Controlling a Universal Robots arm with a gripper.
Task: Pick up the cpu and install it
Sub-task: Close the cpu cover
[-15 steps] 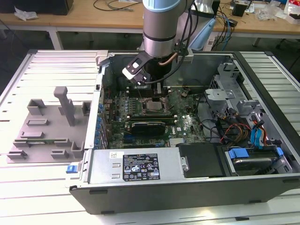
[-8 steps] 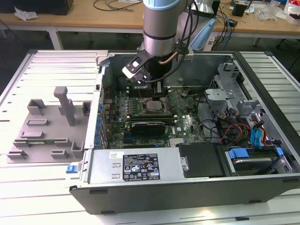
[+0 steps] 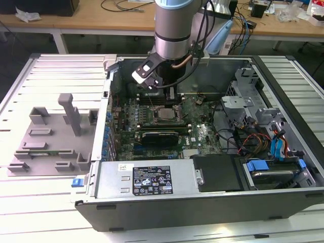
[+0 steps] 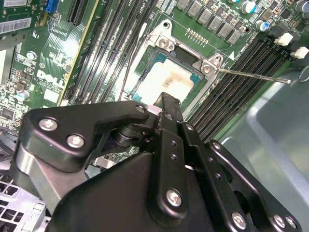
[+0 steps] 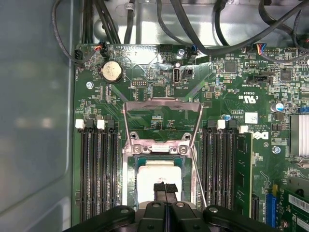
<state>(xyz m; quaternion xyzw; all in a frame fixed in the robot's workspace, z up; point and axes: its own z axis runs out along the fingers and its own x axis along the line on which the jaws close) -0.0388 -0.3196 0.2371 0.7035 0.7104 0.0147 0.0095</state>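
— Where's the cpu (image 5: 153, 176)?
— Flat in its square socket on the green motherboard (image 5: 231, 96). Its metal top glares pale, and the hinged steel frame (image 5: 163, 102) lies open beside it.
— The end effector (image 5: 165, 189)?
— Black fingers clenched together, gripping nothing, tips just over the cpu. I can't tell whether they touch it.
— Elsewhere?
— The second wrist view shows a thin wire lever (image 4: 251, 75); the exterior view shows the open case (image 3: 152, 202) on a slatted table (image 3: 45, 202)
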